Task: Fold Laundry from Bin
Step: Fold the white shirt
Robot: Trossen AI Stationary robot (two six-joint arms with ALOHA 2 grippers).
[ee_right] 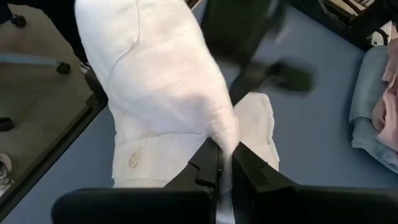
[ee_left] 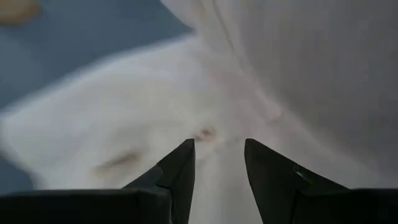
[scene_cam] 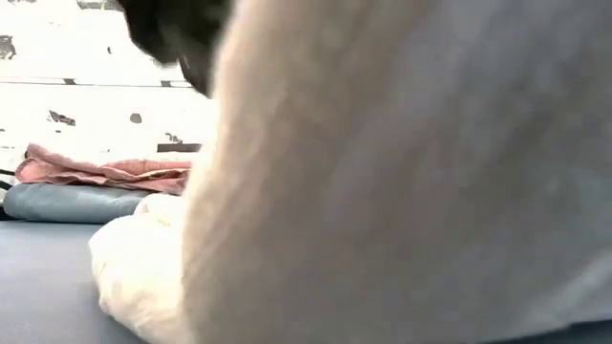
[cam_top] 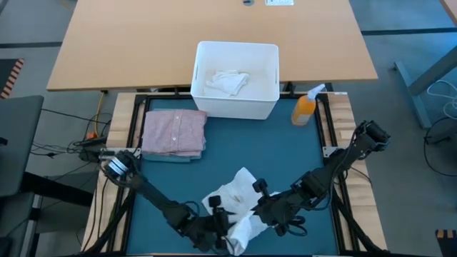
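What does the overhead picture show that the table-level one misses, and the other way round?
Only the high view shows the white bin holding white cloth, the orange spray bottle, and both arms, left end effector and right end effector, at the white garment. Only the low view shows that garment's hanging folds up close. Both show the pink shirt stacked on blue jeans.

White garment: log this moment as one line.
white garment on mat, front | right gripper shut on it | left gripper open at it | bin holds cloth
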